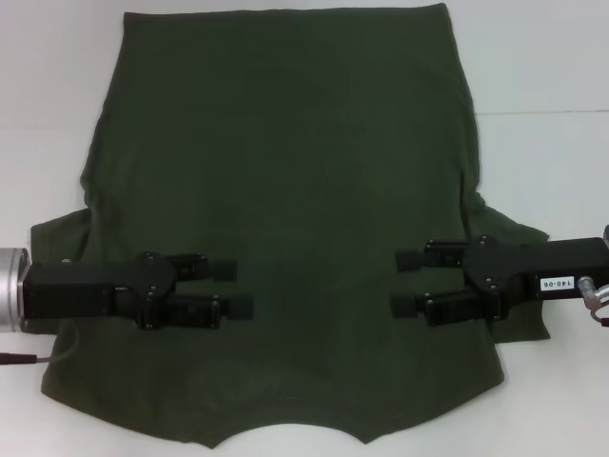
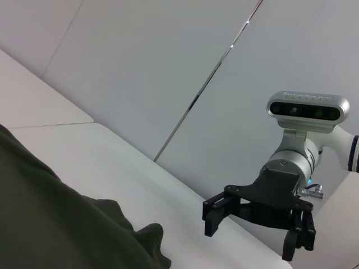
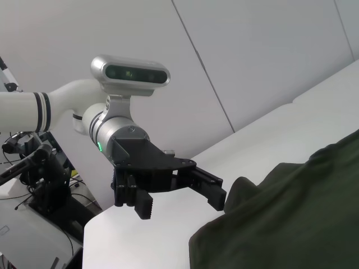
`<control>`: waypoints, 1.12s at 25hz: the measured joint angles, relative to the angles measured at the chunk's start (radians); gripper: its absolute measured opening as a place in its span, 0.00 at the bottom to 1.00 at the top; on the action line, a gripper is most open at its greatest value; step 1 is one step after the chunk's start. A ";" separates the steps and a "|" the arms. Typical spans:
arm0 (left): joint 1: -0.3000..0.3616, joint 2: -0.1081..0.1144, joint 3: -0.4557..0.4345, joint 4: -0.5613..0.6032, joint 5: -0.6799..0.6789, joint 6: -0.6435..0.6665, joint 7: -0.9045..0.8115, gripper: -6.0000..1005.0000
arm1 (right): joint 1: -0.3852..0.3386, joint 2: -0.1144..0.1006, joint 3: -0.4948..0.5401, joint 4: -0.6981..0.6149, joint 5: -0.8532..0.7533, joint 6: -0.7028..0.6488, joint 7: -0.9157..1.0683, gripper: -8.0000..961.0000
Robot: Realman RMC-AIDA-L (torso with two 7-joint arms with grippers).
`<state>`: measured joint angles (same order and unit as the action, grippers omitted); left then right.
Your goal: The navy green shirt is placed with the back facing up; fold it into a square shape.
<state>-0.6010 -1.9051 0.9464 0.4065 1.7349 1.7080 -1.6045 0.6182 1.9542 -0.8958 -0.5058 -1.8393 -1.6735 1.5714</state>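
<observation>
The navy green shirt [image 1: 295,190] lies spread flat on the white table, plain side up, with its collar notch at the near edge and its hem at the far edge. My left gripper [image 1: 235,288] hovers over the shirt's left side by the sleeve, open, fingers pointing inward, nothing between them. My right gripper [image 1: 401,282] mirrors it over the right side, also open and empty. The left wrist view shows the shirt's [image 2: 50,224] edge and the right gripper [image 2: 251,238] farther off. In the right wrist view, the left gripper [image 3: 179,203] hangs beside the shirt [image 3: 291,218].
The white table [image 1: 542,162] shows bare on both sides of the shirt, with a seam line at the right. A grey wall rises behind the table in the wrist views. Cables and equipment [image 3: 39,179] stand off the table's end.
</observation>
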 joint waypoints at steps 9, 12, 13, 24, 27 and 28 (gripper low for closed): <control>0.002 0.000 -0.002 0.000 0.001 -0.003 -0.001 0.91 | -0.001 0.000 0.000 0.000 0.000 0.001 -0.001 0.95; 0.005 0.003 -0.032 0.000 0.001 -0.002 -0.027 0.91 | -0.001 0.000 0.000 0.000 0.000 0.012 0.000 0.95; 0.007 0.006 -0.045 0.000 0.002 -0.001 -0.043 0.91 | -0.001 0.000 0.000 0.000 0.000 0.015 0.001 0.95; 0.119 0.053 -0.392 0.060 0.125 -0.144 -0.413 0.90 | 0.001 0.000 0.000 -0.005 0.001 0.026 0.004 0.95; 0.156 0.055 -0.432 0.084 0.177 -0.221 -0.506 0.90 | 0.002 -0.001 0.000 -0.006 0.001 0.029 0.004 0.95; 0.164 0.055 -0.441 0.087 0.196 -0.242 -0.527 0.90 | 0.002 -0.001 0.000 -0.006 0.001 0.030 0.002 0.95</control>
<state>-0.4368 -1.8500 0.5049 0.4938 1.9311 1.4664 -2.1313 0.6203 1.9529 -0.8958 -0.5121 -1.8387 -1.6440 1.5738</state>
